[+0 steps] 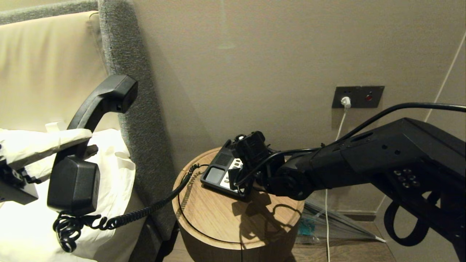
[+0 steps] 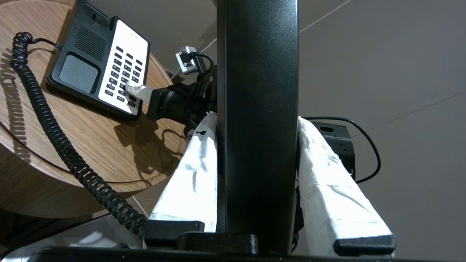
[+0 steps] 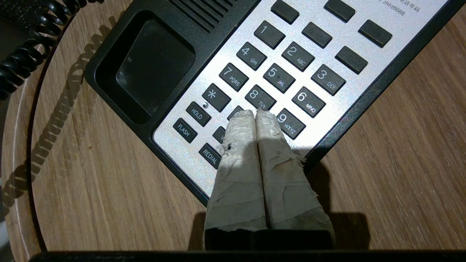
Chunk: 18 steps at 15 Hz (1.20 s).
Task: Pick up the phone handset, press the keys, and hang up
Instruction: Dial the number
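The black phone handset (image 1: 87,120) hangs upright in the air at the left, over the bed, with my left gripper (image 1: 85,142) shut on its middle. In the left wrist view the handset (image 2: 256,91) fills the space between the white-wrapped fingers (image 2: 193,174). Its coiled cord (image 1: 145,213) runs down to the black phone base (image 1: 216,174) on the round table. My right gripper (image 3: 256,113) is shut with nothing in it. Its tips lie on the keys (image 3: 278,78), covering the key just below the 8. The left wrist view shows that gripper (image 2: 128,87) resting on the keys (image 2: 123,71).
The phone sits at the back of a round wooden table (image 1: 218,222) against the wall. A grey headboard (image 1: 134,109) and white pillow (image 1: 22,218) lie to the left. A wall socket (image 1: 358,96) with a white cable hangs behind the right arm.
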Available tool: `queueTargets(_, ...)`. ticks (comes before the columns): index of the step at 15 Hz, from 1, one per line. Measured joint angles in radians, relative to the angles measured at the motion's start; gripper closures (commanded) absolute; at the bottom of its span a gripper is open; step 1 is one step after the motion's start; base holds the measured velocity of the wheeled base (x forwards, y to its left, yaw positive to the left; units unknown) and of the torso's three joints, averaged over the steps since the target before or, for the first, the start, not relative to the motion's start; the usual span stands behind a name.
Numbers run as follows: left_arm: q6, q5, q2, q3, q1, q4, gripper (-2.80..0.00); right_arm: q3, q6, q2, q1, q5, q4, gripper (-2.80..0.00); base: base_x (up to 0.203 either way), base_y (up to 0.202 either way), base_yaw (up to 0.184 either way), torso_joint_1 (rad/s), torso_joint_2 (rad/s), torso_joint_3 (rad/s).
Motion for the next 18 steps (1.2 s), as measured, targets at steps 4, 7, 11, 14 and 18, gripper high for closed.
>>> queueTargets(4, 0.000, 0.000, 0.000, 0.000, 0.000, 0.000, 0.00, 0.000, 0.001, 0.007, 0.000, 0.000, -0.001, 0.00, 0.000, 0.000, 0.000, 0.000, 0.00, 0.000)
queueTargets(7, 0.000, 0.000, 0.000, 0.000, 0.000, 0.000, 0.00, 0.004, 0.001, 0.008, 0.000, 0.000, -0.002, 0.00, 0.000, 0.000, 0.000, 0.000, 0.00, 0.000)
queueTargets(11, 0.000, 0.000, 0.000, 0.004, 0.000, -0.001, 0.00, 0.002, 0.000, 0.010, 0.001, -0.002, -0.001, 0.00, 0.000, 0.000, 0.000, 0.000, 0.00, 0.000)
queueTargets(14, 0.000, 0.000, 0.000, 0.006, 0.000, -0.002, 0.00, 0.003, -0.001, 0.009, 0.002, -0.001, -0.001, 0.00, 0.000, 0.000, 0.000, 0.000, 0.00, 0.000)
queueTargets(18, 0.000, 0.000, -0.001, 0.007, 0.000, -0.003, 0.00, 0.003, -0.004, 0.008, 0.003, -0.001, 0.001, 0.00, 0.000, 0.000, 0.000, 0.000, 0.00, 0.000)
